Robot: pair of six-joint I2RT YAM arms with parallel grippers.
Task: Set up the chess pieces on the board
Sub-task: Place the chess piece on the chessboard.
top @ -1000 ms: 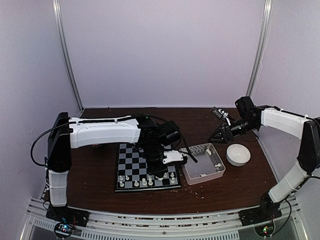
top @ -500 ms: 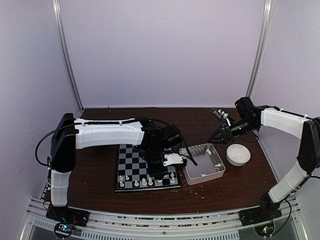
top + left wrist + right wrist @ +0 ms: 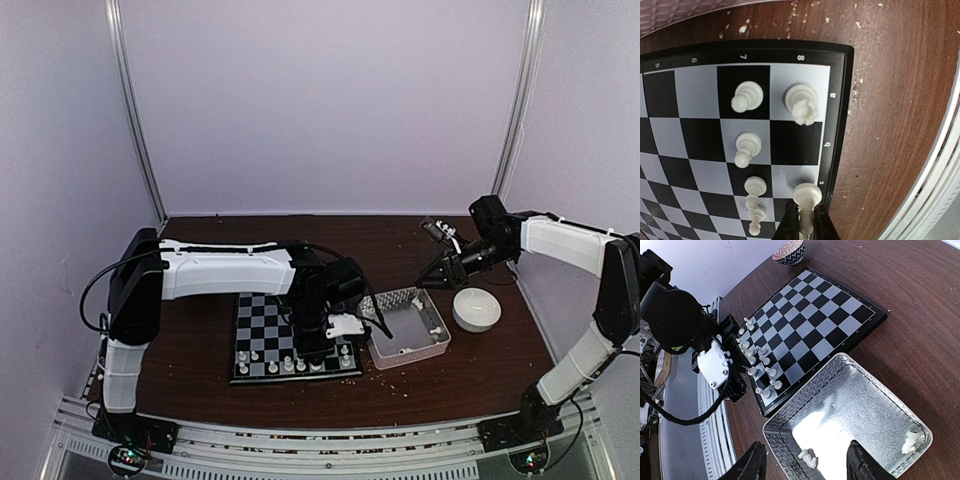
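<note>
L gripper [image 3: 803, 226] clenched on a chess piece [image 3: 806, 196] — upright, prob. touching the board [image 3: 700, 140] — R gripper [image 3: 805, 467] half open.

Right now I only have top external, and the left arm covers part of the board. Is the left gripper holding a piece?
Observer: Yes. On the left wrist view the left gripper is shut on a white piece in the edge row of the board, one empty square from the corner piece.
Operator: Anything left in the tray?
Observer: The right wrist view shows two pieces lying in the tray, at opposite ends.
Operator: Right gripper?
Observer: The right gripper is open above the tray, holding nothing.
</note>
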